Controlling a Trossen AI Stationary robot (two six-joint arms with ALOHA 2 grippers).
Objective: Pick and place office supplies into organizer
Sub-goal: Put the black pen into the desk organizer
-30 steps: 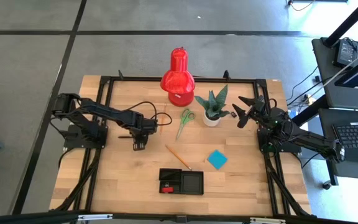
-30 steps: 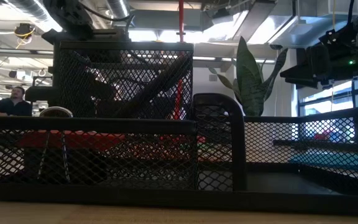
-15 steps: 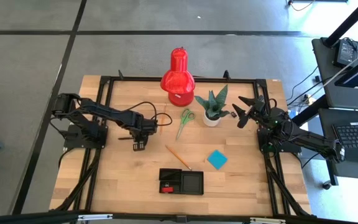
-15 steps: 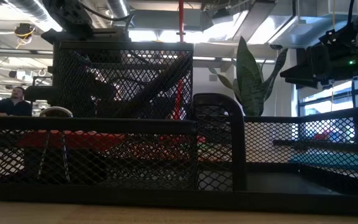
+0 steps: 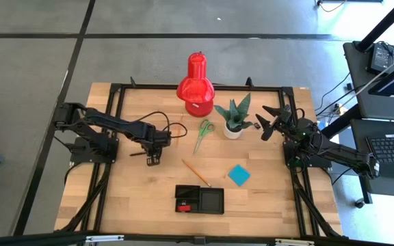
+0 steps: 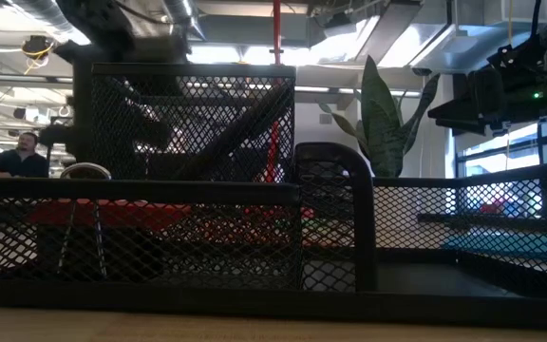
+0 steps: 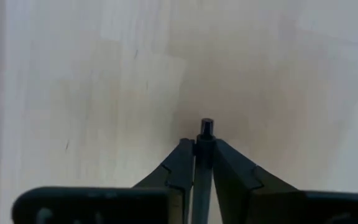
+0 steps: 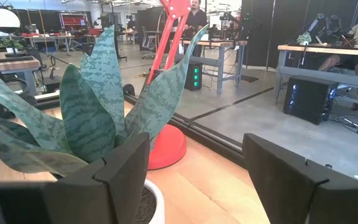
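My left gripper (image 5: 152, 158) points down over the left half of the table and is shut on a thin black pen (image 7: 205, 134), whose end shows as a short dark stick (image 5: 136, 154) to the gripper's left. The black mesh organizer (image 5: 200, 199) stands near the front edge with a small red piece (image 5: 183, 203) in its left compartment. On the wood lie an orange pencil (image 5: 195, 172), green-handled scissors (image 5: 204, 134) and a blue note pad (image 5: 239, 175). My right gripper (image 8: 194, 180) waits open at the right side, beside the plant. My left gripper pinches the pen between its two fingers (image 7: 182, 165), just behind one end (image 7: 206, 126), which sticks out a little past them. The fingers come from above, pointing down. Whether the pen is clear of the wood, I cannot tell.
A big red lamp (image 5: 195, 78) stands at the back middle, and a white-potted green plant (image 5: 234, 116) to its right, close to my right gripper. The organizer's mesh walls (image 6: 254, 237) fill the low view. Bare wood lies between my left gripper and the organizer.
My left gripper has shut on the black pen over the left half of the table and has stayed almost in place. My right arm has kept still.
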